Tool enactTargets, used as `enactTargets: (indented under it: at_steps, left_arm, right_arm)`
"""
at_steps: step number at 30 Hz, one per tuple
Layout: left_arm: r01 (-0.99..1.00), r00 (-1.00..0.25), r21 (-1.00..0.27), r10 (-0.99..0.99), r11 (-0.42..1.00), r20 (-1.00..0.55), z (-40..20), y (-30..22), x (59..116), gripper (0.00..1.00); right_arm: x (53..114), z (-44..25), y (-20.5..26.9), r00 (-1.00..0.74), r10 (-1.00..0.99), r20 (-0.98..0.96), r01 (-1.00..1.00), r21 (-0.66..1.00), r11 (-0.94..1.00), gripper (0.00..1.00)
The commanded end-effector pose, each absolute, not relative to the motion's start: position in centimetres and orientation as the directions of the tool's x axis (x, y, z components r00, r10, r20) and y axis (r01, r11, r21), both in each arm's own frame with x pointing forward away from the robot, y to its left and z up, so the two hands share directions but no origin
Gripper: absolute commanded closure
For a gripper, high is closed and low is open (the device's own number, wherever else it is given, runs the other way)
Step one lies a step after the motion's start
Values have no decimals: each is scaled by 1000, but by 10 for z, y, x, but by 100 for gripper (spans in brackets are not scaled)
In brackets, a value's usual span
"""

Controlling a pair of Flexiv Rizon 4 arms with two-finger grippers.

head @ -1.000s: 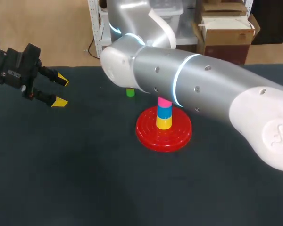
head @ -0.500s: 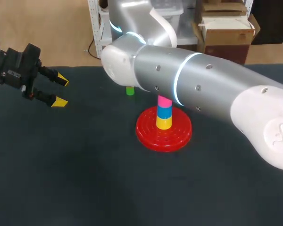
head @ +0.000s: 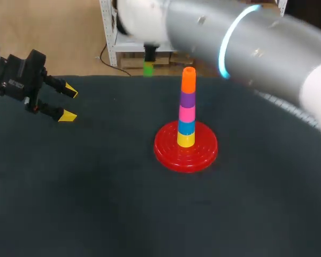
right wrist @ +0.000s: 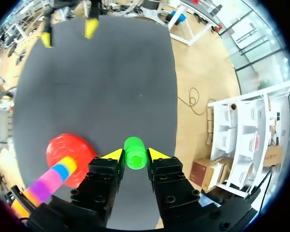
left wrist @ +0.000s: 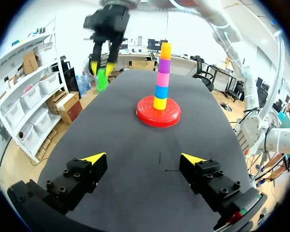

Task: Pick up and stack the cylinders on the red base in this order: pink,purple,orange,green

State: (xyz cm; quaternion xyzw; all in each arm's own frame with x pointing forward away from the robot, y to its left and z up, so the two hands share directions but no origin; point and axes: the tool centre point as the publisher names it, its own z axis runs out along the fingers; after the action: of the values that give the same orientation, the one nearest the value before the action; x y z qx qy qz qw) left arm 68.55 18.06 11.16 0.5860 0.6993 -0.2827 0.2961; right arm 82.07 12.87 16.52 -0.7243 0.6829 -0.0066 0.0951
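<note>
Green cylinder (right wrist: 135, 151) gripped in half-closed right tool (right wrist: 135, 155)

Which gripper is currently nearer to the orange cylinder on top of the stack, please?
Right. The right gripper, jaws shut on the green cylinder, hangs raised close beside the orange cylinder; the left gripper, jaws open, sits far off near the table's left edge.
</note>
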Motion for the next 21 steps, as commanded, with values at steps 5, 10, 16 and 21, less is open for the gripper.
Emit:
enactTargets:
  at_steps: [5,10,16,21]
  left_arm:
    - [987,-135,-44,650,155,-748,111,181,684,0]
    - [987,-135,-44,650,155,-748,111,181,684,0]
    - [987,-135,-44,650,155,-748,111,181,684,0]
    - [987,-135,-44,650,155,-748,111,181,684,0]
  right_arm:
    - [763,285,88,64,-975,-211,-995,65,-79,100]
    - [734,305,77,46,-974,-223,-997,51,-58,100]
    - [710,310,59,-26,-985,-169,-998,53,17,100]
    - [695,305,51,-71,-989,-131,-996,65,63,100]
